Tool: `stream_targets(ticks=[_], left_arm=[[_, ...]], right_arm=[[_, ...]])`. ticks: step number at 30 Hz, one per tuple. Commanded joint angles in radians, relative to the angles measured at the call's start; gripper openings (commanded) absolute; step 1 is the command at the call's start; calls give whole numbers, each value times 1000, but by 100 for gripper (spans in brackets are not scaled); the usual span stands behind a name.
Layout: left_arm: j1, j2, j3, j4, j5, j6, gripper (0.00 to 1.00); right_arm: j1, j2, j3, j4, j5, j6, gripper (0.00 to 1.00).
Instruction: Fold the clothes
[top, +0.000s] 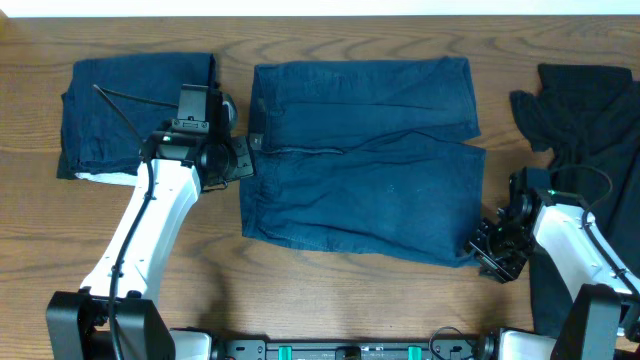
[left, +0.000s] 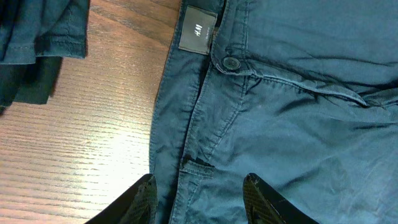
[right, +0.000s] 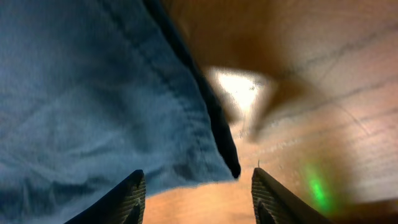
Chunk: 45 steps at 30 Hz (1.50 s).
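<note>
Overhead, a flat navy blue denim-like garment (top: 365, 160) with stitched seams is seen spread on the brown wooden table (top: 330, 290) between the two arms. The left gripper (top: 243, 158) is held at the garment's waistband edge. Just ahead and to the outer side of it, a folded navy blue fabric garment (top: 135, 115) is laid. The right gripper (top: 492, 250) is set at the near corner of the flat garment, on the opposite side. A crumpled black fabric garment (top: 590, 110) is piled beyond that gripper and to its outer side, and the arm is partly laid over it.

From the left wrist, the left gripper (left: 200, 202) is shown with its fingers (left: 144, 198) spread apart and nothing pinched. The waistband and fly seam are seen directly below and ahead of the gap. A round dark button (left: 231, 62) and a grey rectangular label (left: 198, 31) are found further ahead. The folded garment (left: 37, 31) is visible ahead and to the left, apart from the flat one, with bare wood (left: 93, 124) between them.

From the right wrist, the right gripper (right: 199, 196) is likewise shown spread, with nothing clamped. The stitched hem corner of the blue fabric (right: 81, 93) is placed just ahead of the gap and toward the right finger. Bare table (right: 336, 93) is seen ahead of the right finger. A blurred green spot of light (right: 317, 186) is cast on the wood beside it.
</note>
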<state>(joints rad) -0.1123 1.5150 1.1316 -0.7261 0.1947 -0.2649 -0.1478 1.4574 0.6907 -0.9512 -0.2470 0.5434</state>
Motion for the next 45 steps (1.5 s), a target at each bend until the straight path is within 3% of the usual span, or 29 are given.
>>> stream_targets(ticks=[1, 13, 17, 20, 24, 27, 45], left_arm=[[4, 8, -15, -2, -12, 1, 47], [4, 8, -15, -2, -12, 2, 47], [4, 8, -15, -2, -12, 1, 47], [4, 8, -15, -2, -12, 1, 47], [4, 8, -15, -2, -12, 1, 47], [4, 8, -15, -2, -12, 1, 47], [4, 8, -15, -2, -12, 1, 47]], right_arm=[[-9, -10, -39, 45, 7, 29, 52], [-10, -10, -86, 154, 138, 35, 46], [-10, -10, -86, 155, 139, 35, 33], [-9, -10, -86, 155, 138, 36, 29], [-9, -10, -86, 157, 138, 36, 31], [-9, -10, -86, 172, 138, 36, 45], [-9, -10, -86, 313, 58, 35, 39]])
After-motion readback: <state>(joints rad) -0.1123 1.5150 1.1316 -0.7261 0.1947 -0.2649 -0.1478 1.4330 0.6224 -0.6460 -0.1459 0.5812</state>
